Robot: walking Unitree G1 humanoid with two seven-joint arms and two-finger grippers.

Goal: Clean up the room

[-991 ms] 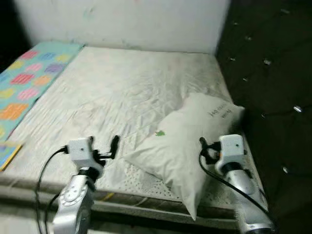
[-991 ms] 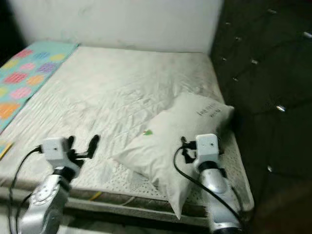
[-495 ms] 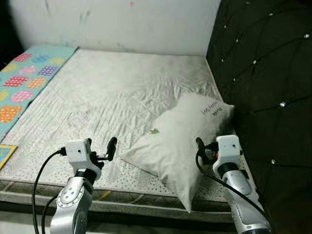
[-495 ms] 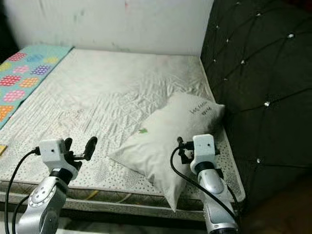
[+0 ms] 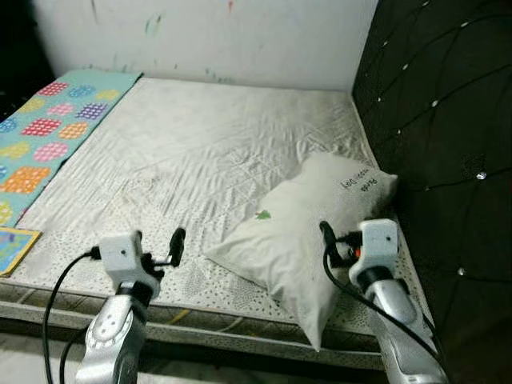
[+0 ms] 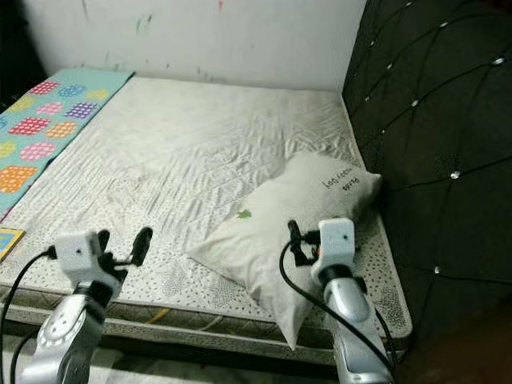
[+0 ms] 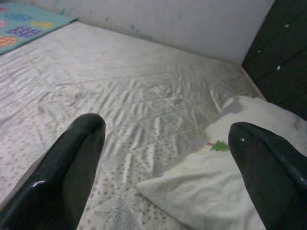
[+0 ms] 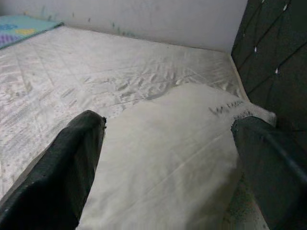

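A white pillow point(image 5: 308, 228) with a small green mark lies askew on the near right part of the bare white mattress point(image 5: 184, 152), one corner hanging past the front edge. My right gripper point(image 5: 340, 240) hovers just above the pillow's near half, open, with the pillow point(image 8: 168, 158) spread between its fingers point(image 8: 72, 163). My left gripper point(image 5: 158, 238) is held over the mattress's front edge, left of the pillow and apart from it, open and with nothing in it. Between its fingertips point(image 7: 81, 139) the pillow's corner point(image 7: 201, 182) shows.
A black tufted headboard point(image 5: 448, 120) runs along the right side of the bed. A white wall point(image 5: 208, 32) closes the far end. A teal mat with coloured patches point(image 5: 40, 136) lies along the mattress's left side, and a flat colourful item point(image 5: 12, 248) sits at the near left corner.
The whole picture has shifted as the camera moved. The pillow lies as before, and both grippers stay open at the front edge.
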